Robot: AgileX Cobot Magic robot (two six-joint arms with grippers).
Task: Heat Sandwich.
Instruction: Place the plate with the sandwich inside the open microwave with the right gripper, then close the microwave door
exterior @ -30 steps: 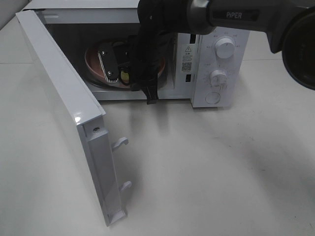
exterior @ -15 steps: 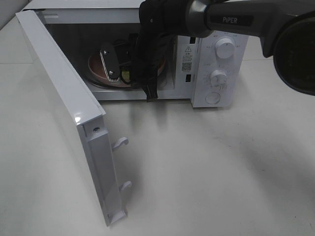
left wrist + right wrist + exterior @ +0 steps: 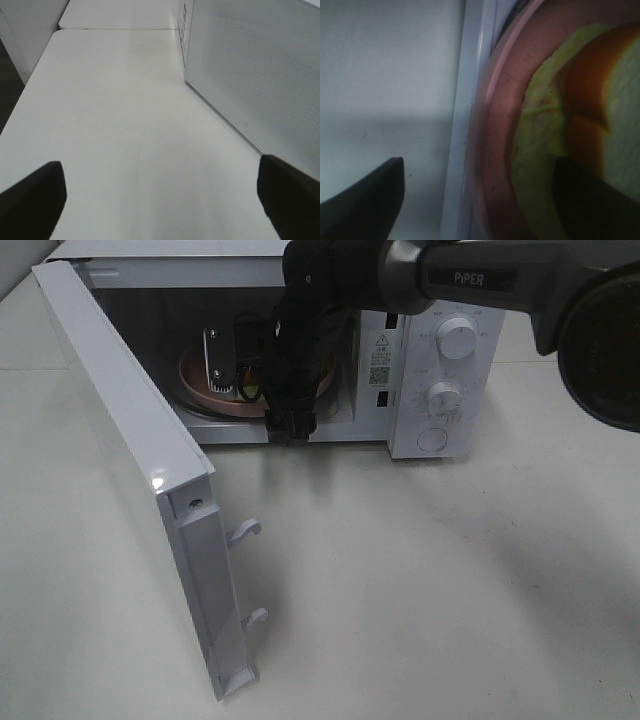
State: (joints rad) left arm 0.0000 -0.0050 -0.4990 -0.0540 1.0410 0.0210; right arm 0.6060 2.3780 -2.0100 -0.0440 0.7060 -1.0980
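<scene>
The white microwave (image 3: 440, 340) stands with its door (image 3: 130, 440) swung wide open. Inside it lies the round pink plate (image 3: 200, 380) with the sandwich (image 3: 250, 390) on it. My right gripper (image 3: 255, 398) reaches into the cavity at the plate's near rim. In the right wrist view the pale yellow-green sandwich (image 3: 545, 150) with its orange bit rests on the plate (image 3: 495, 125). The right gripper (image 3: 477, 172) is open there, one dark fingertip (image 3: 375, 195) outside the rim and the other over the sandwich. My left gripper (image 3: 160, 195) stands open over bare table.
The microwave's grey door rises beside the left gripper, with white table (image 3: 125, 100) stretching ahead. The open door juts toward the front left of the table. Two dials (image 3: 458, 340) sit on the microwave's right panel. The right arm covers part of the cavity's opening.
The right gripper's fingers have spread apart and let go of the plate, which now sits a little deeper in the microwave. The left arm has not moved.
</scene>
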